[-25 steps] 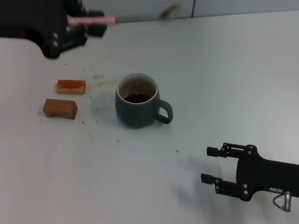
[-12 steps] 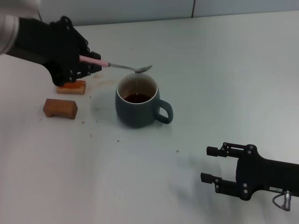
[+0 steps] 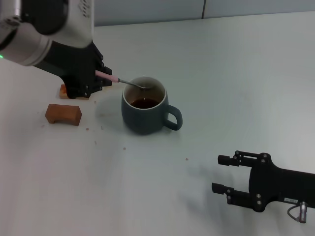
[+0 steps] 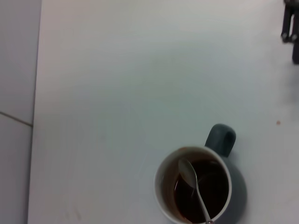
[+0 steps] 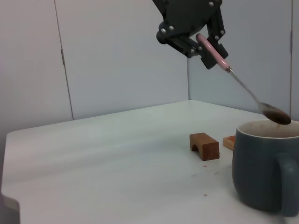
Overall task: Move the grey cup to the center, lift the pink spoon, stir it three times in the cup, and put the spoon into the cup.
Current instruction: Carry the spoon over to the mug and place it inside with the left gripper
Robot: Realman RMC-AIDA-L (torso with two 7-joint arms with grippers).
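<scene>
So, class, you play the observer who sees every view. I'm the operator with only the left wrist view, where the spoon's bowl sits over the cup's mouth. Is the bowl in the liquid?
Observer: No. From the right wrist view, the bowl of the spoon hangs just above the rim of the cup, clear of the liquid.
Operator: What holds it?
Observer: The left gripper, shut on the pink handle, up and to the left of the cup.
Operator: And the right gripper?
Observer: The right gripper is open, low on the right near the robot, well apart from the cup.
</scene>
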